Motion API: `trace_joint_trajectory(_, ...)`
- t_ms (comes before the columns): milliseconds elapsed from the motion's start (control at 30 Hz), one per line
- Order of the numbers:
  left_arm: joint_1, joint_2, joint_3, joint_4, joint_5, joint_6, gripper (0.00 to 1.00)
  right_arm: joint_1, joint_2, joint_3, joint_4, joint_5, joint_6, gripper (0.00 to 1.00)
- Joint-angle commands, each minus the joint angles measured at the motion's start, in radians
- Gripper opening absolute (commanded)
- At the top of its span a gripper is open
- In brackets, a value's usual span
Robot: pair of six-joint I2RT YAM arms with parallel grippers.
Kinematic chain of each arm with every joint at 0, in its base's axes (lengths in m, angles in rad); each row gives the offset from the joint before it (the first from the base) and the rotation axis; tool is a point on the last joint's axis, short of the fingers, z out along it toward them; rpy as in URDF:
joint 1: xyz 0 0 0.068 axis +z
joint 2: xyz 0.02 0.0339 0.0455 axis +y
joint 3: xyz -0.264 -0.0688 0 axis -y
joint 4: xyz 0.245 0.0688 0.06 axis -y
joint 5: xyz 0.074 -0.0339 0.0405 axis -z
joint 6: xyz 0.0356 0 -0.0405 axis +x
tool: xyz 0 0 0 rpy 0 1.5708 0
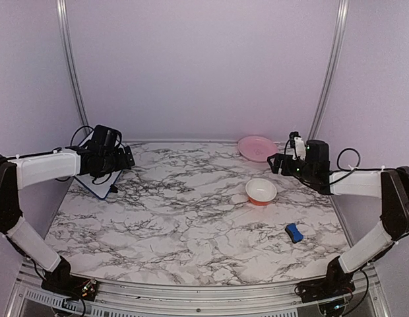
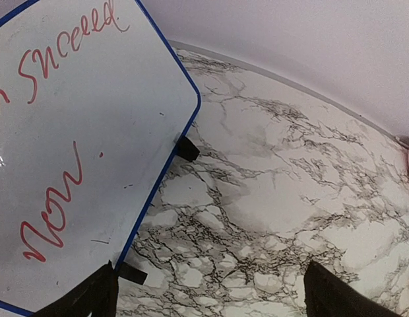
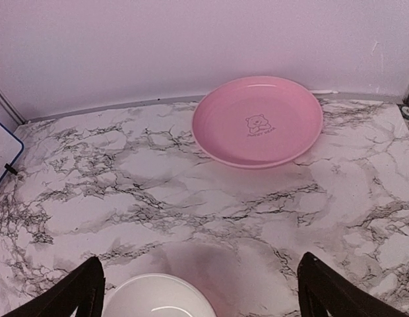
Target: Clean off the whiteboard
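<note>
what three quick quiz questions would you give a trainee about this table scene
1. True or false: the whiteboard is already wiped clean.
2. What colour is the writing on it? A blue, B red, C green.
3. Fill in: the blue eraser lies on the robot's ___ side.

Key: 1 false; 2 B; 3 right.

1. Robot lab test cell, not a home or kitchen.
2. Left arm (image 1: 43, 168) and right arm (image 1: 359, 183) are bolted to a metal rail (image 1: 204, 296) at the near edge.
3. Plain lilac panel walls (image 1: 204, 66) close in three sides, framed by aluminium posts (image 1: 69, 66).
4. Marble-print tabletop (image 1: 191, 224) carries only a few unrelated props: whiteboard (image 2: 79, 165), pink plate (image 1: 257, 148), bowl (image 1: 260, 191), blue eraser.
</note>
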Motion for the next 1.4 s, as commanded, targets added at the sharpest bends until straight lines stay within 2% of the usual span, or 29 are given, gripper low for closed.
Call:
trace_joint_trajectory(0,-0.029,0.120,0.131,-0.089,-0.144,-0.121,0.99,0.012,-0.003,0.004,0.048,-0.020,-0.024,0.98)
trace_joint_trajectory(233,-0.066,0.336,0.353,-0.259,-0.316,-0.326,0.97,0.015,-0.016,-0.014,0.072,-0.035,-0.022,0.99)
trace_joint_trajectory(400,-0.069,0.484,0.503,-0.337,-0.328,-0.387,0.89,0.016,-0.015,-0.013,0.071,-0.046,-0.021,0.99)
trace_joint_trajectory(533,-0.066,0.563,0.564,-0.390,-0.331,-0.441,0.87,0.017,-0.020,-0.025,0.083,-0.050,-0.012,0.99)
trace_joint_trajectory(733,-0.055,0.601,0.554,-0.425,-0.343,-0.475,0.79,0.017,-0.020,-0.027,0.088,-0.072,-0.009,0.98)
trace_joint_trajectory(933,-0.042,0.589,0.467,-0.443,-0.336,-0.507,0.73,0.017,-0.020,-0.043,0.100,-0.077,-0.009,0.99)
trace_joint_trajectory(1167,-0.040,0.495,0.314,-0.446,-0.324,-0.552,0.70,0.016,-0.015,-0.047,0.111,-0.086,-0.006,0.98)
trace_joint_trajectory(1367,-0.049,0.363,0.148,-0.451,-0.393,-0.578,0.60,0.016,-0.004,-0.060,0.130,-0.101,-0.012,0.98)
